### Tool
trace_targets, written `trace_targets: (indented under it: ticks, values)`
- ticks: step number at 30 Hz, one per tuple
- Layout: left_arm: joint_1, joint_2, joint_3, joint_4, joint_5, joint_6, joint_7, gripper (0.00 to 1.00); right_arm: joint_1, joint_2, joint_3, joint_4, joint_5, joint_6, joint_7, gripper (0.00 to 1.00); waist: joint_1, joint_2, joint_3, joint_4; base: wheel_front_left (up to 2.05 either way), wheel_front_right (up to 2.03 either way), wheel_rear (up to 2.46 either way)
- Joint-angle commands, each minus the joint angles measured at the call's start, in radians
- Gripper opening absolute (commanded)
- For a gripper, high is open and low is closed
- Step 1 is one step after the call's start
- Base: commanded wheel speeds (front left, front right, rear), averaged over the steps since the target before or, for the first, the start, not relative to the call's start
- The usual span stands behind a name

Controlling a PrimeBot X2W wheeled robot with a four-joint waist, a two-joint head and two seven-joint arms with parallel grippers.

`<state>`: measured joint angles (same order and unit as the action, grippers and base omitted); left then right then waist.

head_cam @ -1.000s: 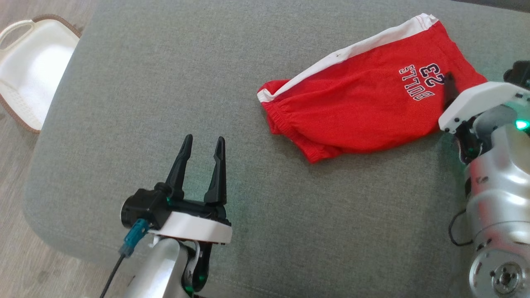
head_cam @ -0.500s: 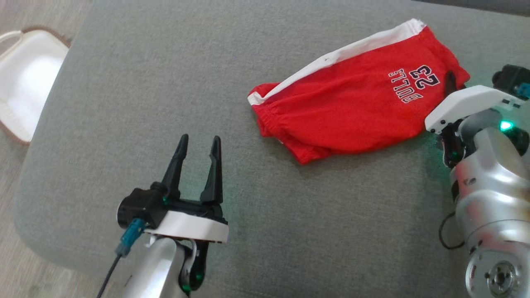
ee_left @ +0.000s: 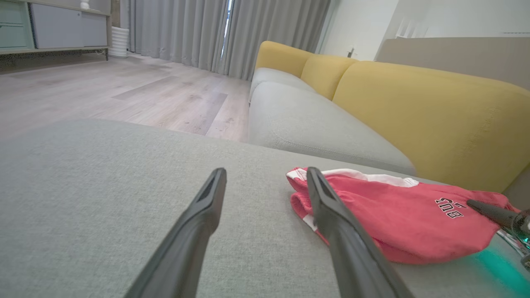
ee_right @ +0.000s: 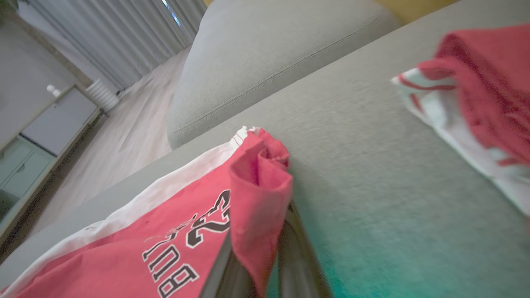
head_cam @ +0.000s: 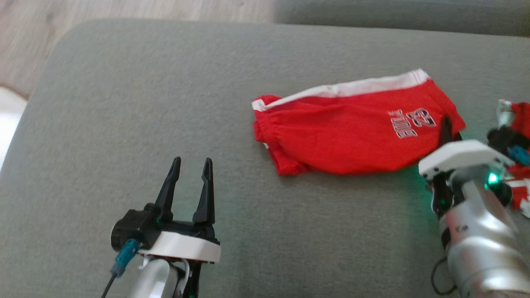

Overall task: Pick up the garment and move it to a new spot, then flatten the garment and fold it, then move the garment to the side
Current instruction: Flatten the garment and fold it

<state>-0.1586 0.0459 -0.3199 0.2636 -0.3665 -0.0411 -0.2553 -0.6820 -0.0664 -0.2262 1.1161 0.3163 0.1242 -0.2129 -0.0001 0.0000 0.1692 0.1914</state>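
- On the grey cushion (head_cam: 124, 103), the red shorts (head_cam: 348, 136) are lying;
- the right gripper (head_cam: 446, 126) is pinching their corner;
- the left gripper (head_cam: 192, 161) is hovering, jaws spread

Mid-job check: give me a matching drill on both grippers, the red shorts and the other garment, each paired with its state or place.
1 left gripper
2 right gripper
3 red shorts
4 red-and-white garment

A pinched at one corner
B open, apart from the shorts
C shut on cloth
D lying to the right of the right gripper

Pairs: 1-B, 2-C, 3-A, 4-D
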Motion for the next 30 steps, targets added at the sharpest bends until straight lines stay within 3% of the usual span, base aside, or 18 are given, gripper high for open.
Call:
trace_targets:
  ticks: [1,17,30]
  values:
    - [-0.014,0.004,0.042,-0.031,0.012,-0.004,-0.006,1.0,0.003,0.016,0.026,-0.041,0.027,0.007,-0.02,0.0,0.0001,0.0,-0.036,-0.038,0.0,0.0,0.0]
    - [0.039,0.004,0.057,-0.042,0.038,-0.021,-0.006,1.0,0.207,0.016,-0.061,-0.141,0.142,0.007,-0.048,0.0,0.0001,0.0,-0.085,-0.068,0.0,0.0,0.0]
    - [0.033,0.004,0.049,-0.031,0.046,-0.025,-0.006,1.0,0.22,0.016,0.032,-0.246,0.21,0.007,-0.049,0.0,0.0001,0.0,-0.085,-0.053,0.0,0.0,0.0]
